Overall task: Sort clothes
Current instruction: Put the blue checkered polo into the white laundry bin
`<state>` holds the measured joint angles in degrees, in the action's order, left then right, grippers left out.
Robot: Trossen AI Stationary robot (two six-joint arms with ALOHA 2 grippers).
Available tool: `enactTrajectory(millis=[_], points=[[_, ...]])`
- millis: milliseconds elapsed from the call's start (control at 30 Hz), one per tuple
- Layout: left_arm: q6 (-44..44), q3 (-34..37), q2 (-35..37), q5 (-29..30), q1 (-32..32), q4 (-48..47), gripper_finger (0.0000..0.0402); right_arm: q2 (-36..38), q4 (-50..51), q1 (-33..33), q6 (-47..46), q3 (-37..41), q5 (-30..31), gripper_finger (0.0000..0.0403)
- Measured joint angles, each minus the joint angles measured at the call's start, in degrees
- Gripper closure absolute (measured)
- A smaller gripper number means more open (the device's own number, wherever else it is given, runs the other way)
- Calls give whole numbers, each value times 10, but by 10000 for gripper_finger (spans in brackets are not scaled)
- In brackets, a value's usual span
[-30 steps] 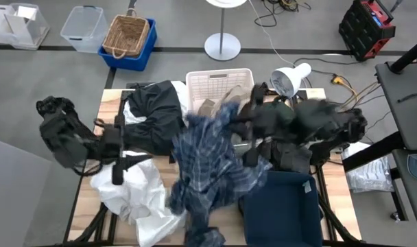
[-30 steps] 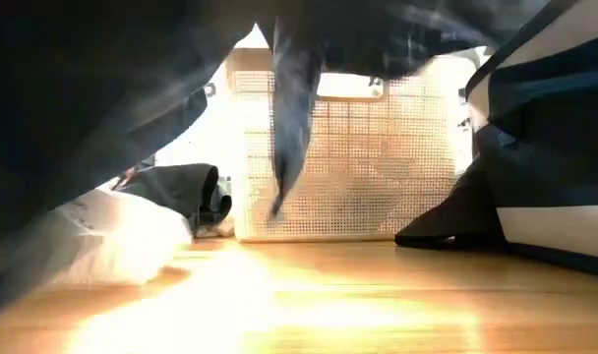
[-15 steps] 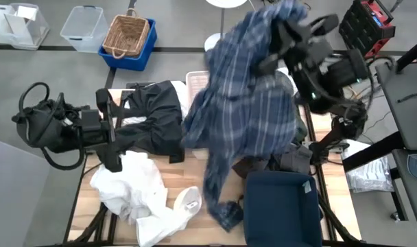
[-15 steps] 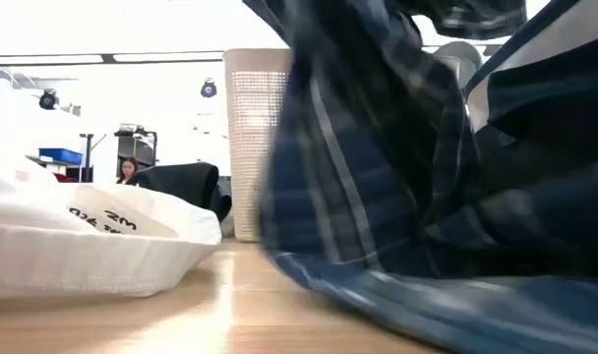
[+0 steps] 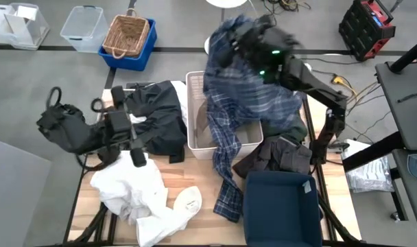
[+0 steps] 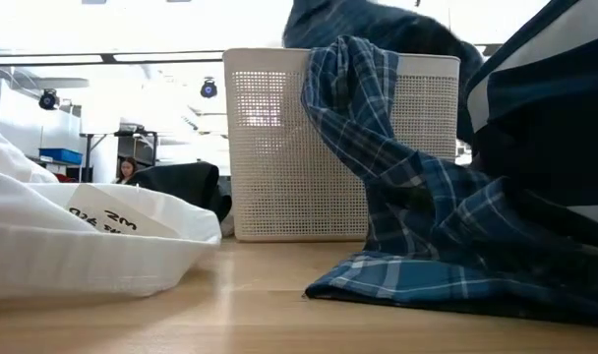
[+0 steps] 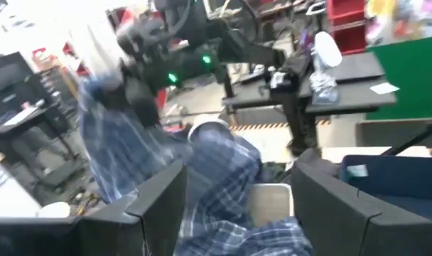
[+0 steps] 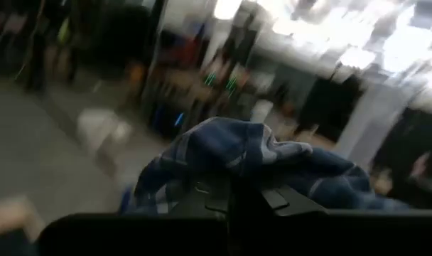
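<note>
Right hand (image 5: 244, 33) grips plaid shirt (image 5: 246, 110) draping white bin (image 6: 279, 147).

hidden: white bin (image 5: 195, 116) interior, under plaid shirt (image 5: 246, 110) | right wrist view: blurred

From my console: the plaid shirt (image 5: 246, 110) hangs from my right pincer (image 5: 244, 34) over the lattice bin (image 5: 195, 110), its tail reaching the bench (image 5: 201, 230); a second bin (image 5: 280, 209) sits nearer, right.
</note>
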<state>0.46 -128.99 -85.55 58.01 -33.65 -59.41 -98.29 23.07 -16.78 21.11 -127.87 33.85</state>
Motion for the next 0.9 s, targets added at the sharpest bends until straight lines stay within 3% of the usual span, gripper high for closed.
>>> enactTrajectory(millis=[200, 333, 433, 600, 800, 900], points=[[-71, 1, 1, 0, 32, -86, 171, -47, 174, 4, -121, -1, -18, 389], [-105, 1, 3, 0, 42, -126, 171, -75, 292, 6, -201, -1, -98, 360], [-114, 1, 3, -1, 50, -141, 171, -90, 357, 8, -240, -1, -133, 316], [-115, 1, 3, -1, 65, -157, 171, -99, 434, 19, -260, -9, -136, 232], [-115, 1, 3, -21, 91, -179, 171, -83, 488, 40, -242, -72, -136, 143], [-116, 1, 3, -39, 107, -184, 171, -53, 501, 44, -240, -64, -189, 105]])
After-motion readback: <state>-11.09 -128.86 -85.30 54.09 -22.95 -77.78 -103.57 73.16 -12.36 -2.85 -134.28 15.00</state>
